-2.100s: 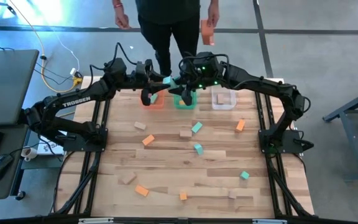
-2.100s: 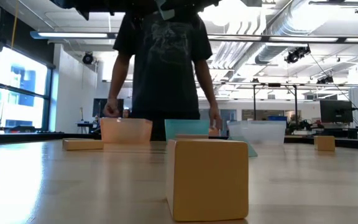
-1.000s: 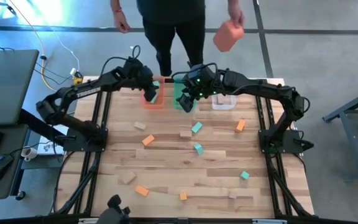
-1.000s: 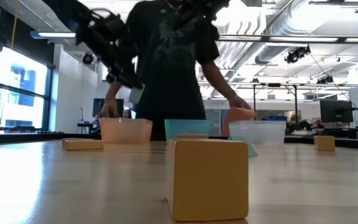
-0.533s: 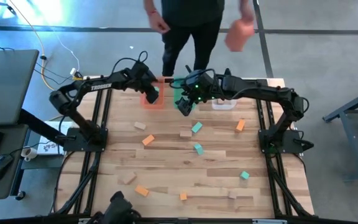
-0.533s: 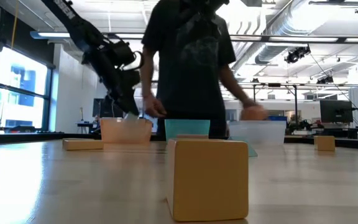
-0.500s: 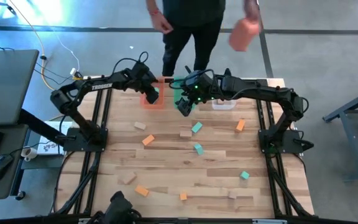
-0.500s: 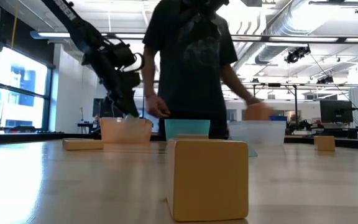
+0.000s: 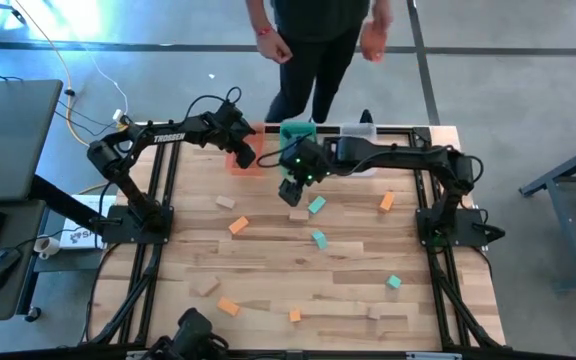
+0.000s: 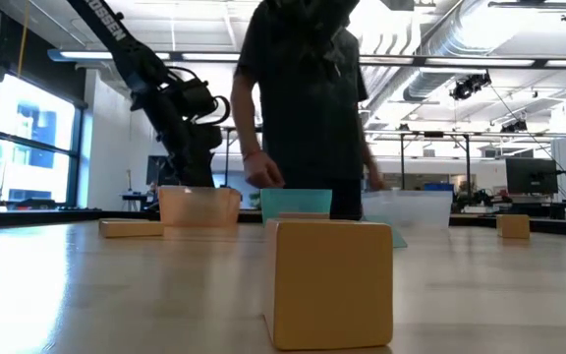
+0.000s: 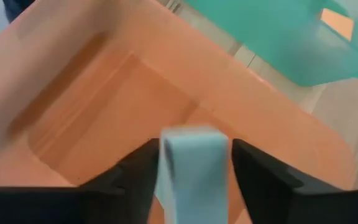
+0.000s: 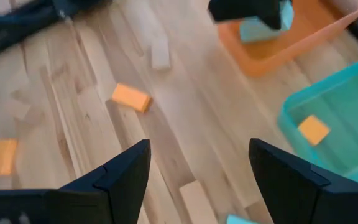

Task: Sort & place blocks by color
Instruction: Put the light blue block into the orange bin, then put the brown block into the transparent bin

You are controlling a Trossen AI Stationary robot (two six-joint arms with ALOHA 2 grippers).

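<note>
Wooden table (image 9: 268,290): left gripper (image 11: 191,180), jaws loosening, drops a teal block (image 11: 193,163) into the orange tray (image 11: 104,81) underneath; right gripper (image 12: 194,168) hovers open, empty.

— Any lettering to read?
— White "TROSSEN" runs along the left arm (image 9: 168,137), upper left of the high view.
— Elsewhere?
— The low view, upper left, shows that arm's link with only the letters "OSSEN". Nothing else is legible.

Three trays (image 9: 297,133) – two arms (image 9: 158,140)
</note>
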